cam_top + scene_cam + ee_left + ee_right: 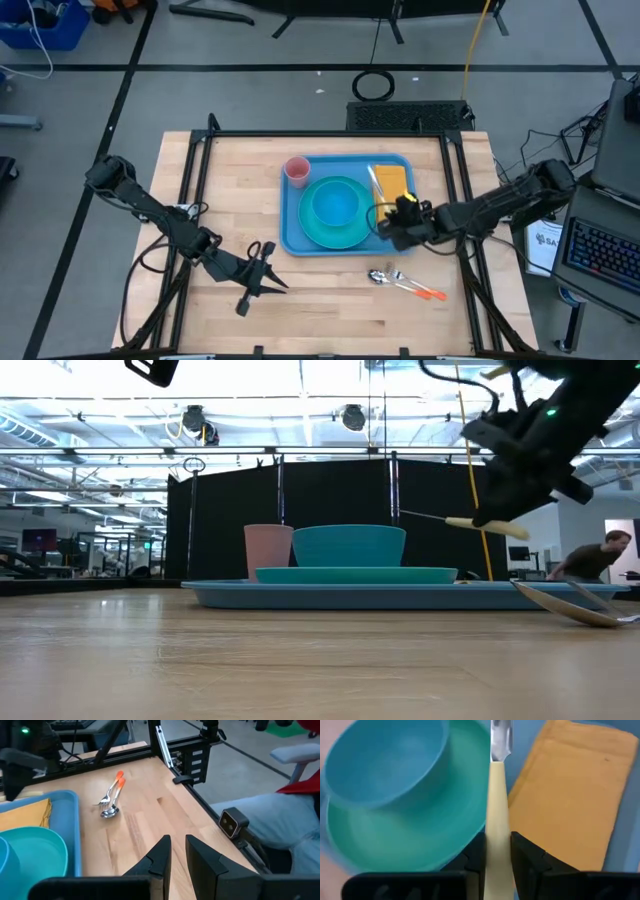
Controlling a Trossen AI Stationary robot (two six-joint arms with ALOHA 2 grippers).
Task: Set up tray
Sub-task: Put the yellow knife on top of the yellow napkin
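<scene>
Right end effector clamps cream-handled knife above tray, likely placing beside napkin; next: lower, release.

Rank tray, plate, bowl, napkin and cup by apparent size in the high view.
1. tray, clearly the largest
2. plate
3. bowl
4. napkin, though the knife held by the right gripper covers part of it, so bowl versus napkin is unsure
5. cup, smallest

Overhead and table-level views share the tray; wrists look close.
</scene>
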